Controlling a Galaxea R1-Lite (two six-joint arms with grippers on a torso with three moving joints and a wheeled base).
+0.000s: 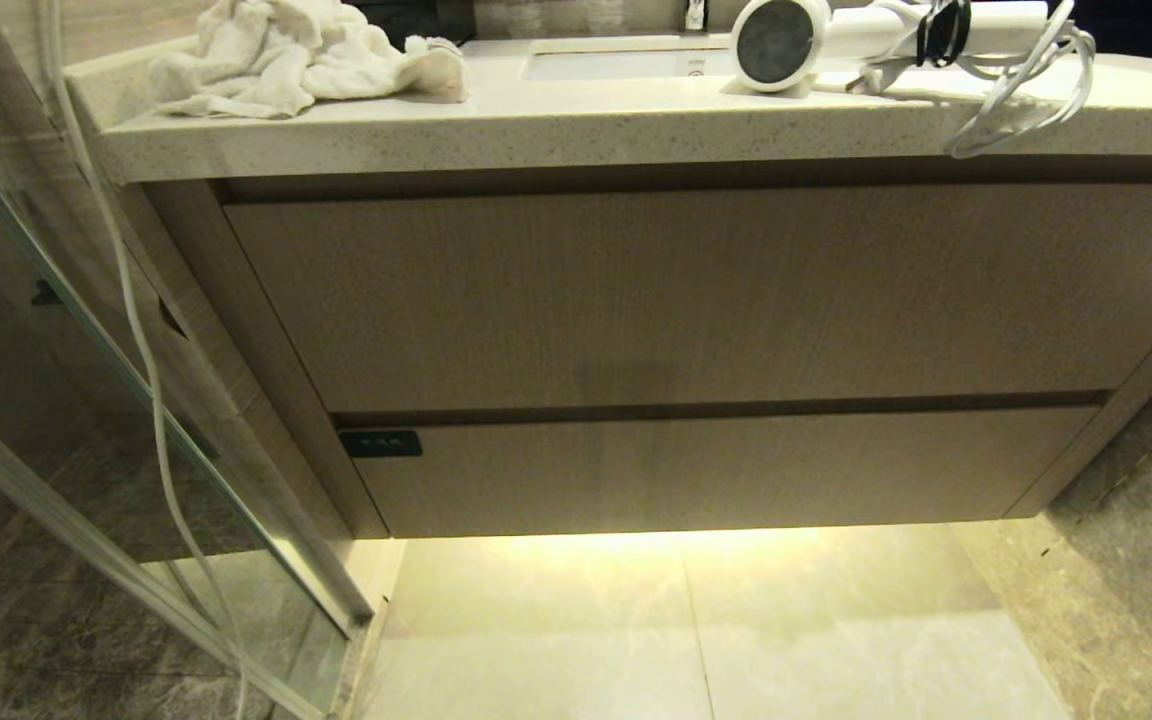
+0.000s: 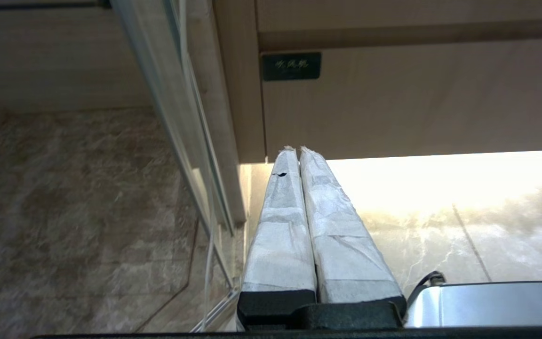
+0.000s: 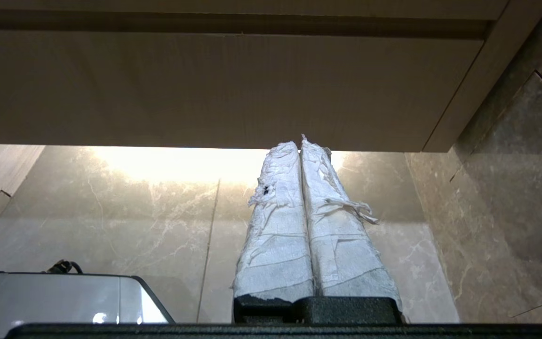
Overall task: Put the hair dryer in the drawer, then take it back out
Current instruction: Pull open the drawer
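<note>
Your left pincer [image 2: 298,149] sits low over the floor tiles [image 2: 440,235], its two wrapped fingers [image 2: 280,221] pressed flat together and holding nothing. Your right pincer [image 3: 299,141] is the same: tips pinched tight, empty, hovering above the pale floor. Just beyond and above both sets of tips you see the drawer [image 1: 716,475], fully pushed in, with its small black label [image 2: 291,66] up and slightly left of the left pincer. Beside that pincer stands a glass panel [image 2: 177,117]. Farther up, well above both pincers, the hair dryer [image 1: 786,42] lies on the stone counter [image 1: 586,130], cord [image 1: 1016,90] hanging over the edge. A crumpled towel [image 1: 286,50] rests at the counter's far left.
</note>
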